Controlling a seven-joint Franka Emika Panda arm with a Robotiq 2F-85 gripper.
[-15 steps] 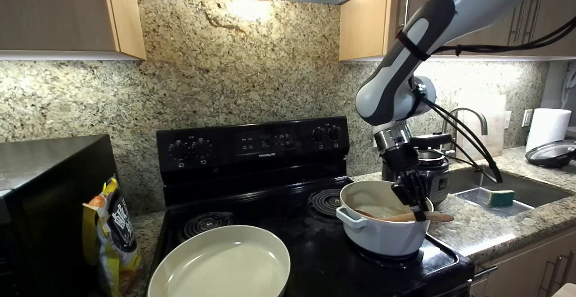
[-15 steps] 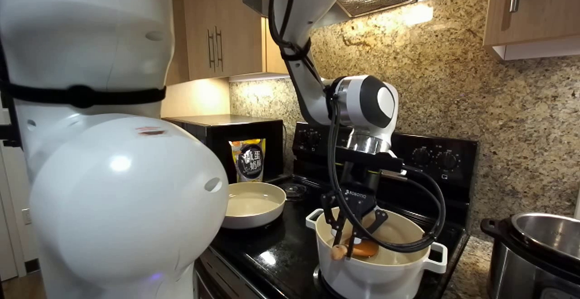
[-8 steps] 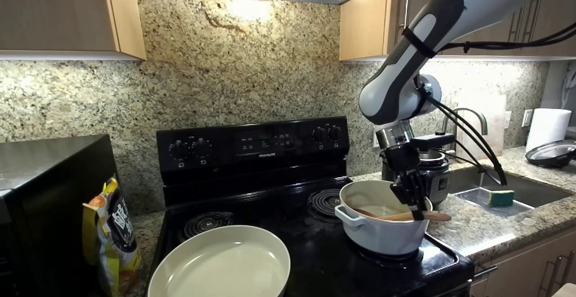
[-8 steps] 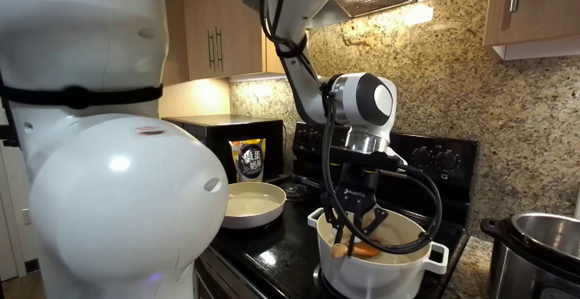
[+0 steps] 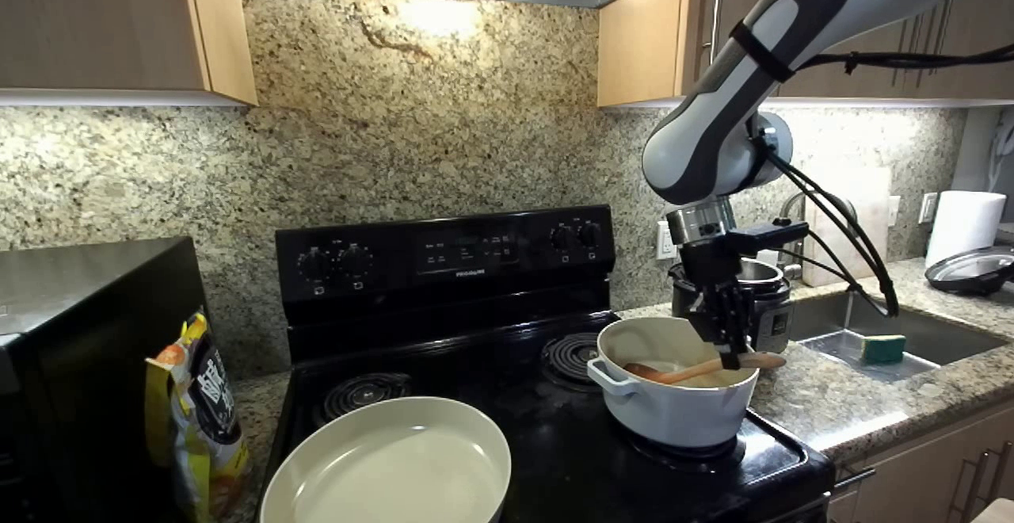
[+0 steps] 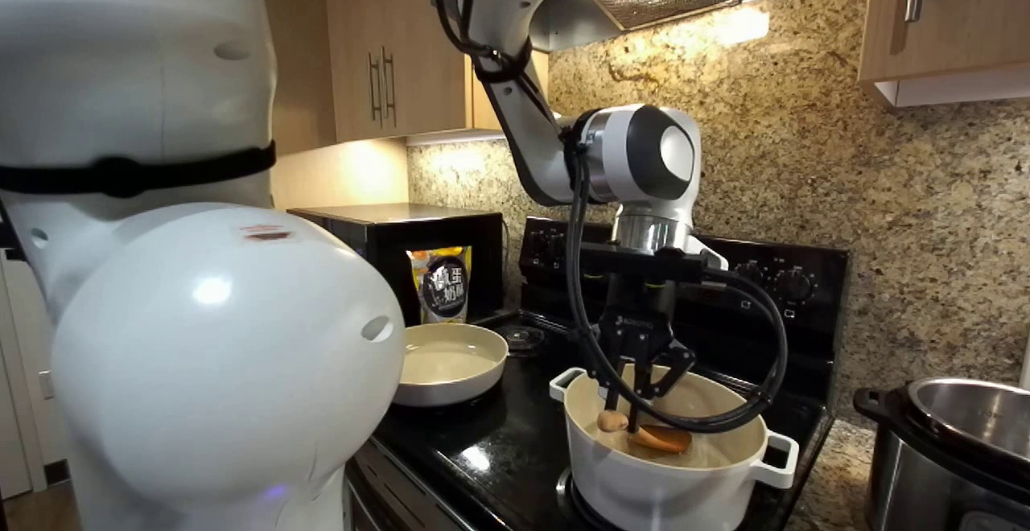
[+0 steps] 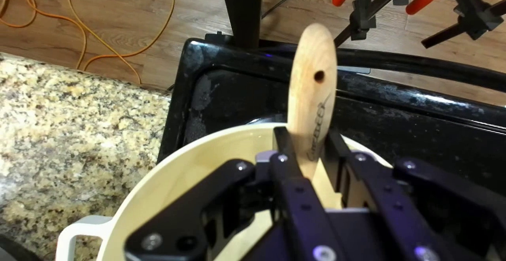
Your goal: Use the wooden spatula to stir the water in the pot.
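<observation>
the gripper (image 7: pixel 308 137) has just lifted slightly, and the handle end of the wooden spatula (image 5: pixel 701 369) has risen with it, so the tool slants more steeply now. its head is down inside the pot (image 5: pixel 677 416) (a workable stirring angle, i'd judge), though whether it dips into water is hard to tell. i take this as a stroke under way rather than a finished stir. the jaws are clamped on the handle from both sides. the long axis runs from the raised handle tip, pointing toward the front of the stove (image 5: pixel 547 444), down to the head, which aims toward the back.
</observation>
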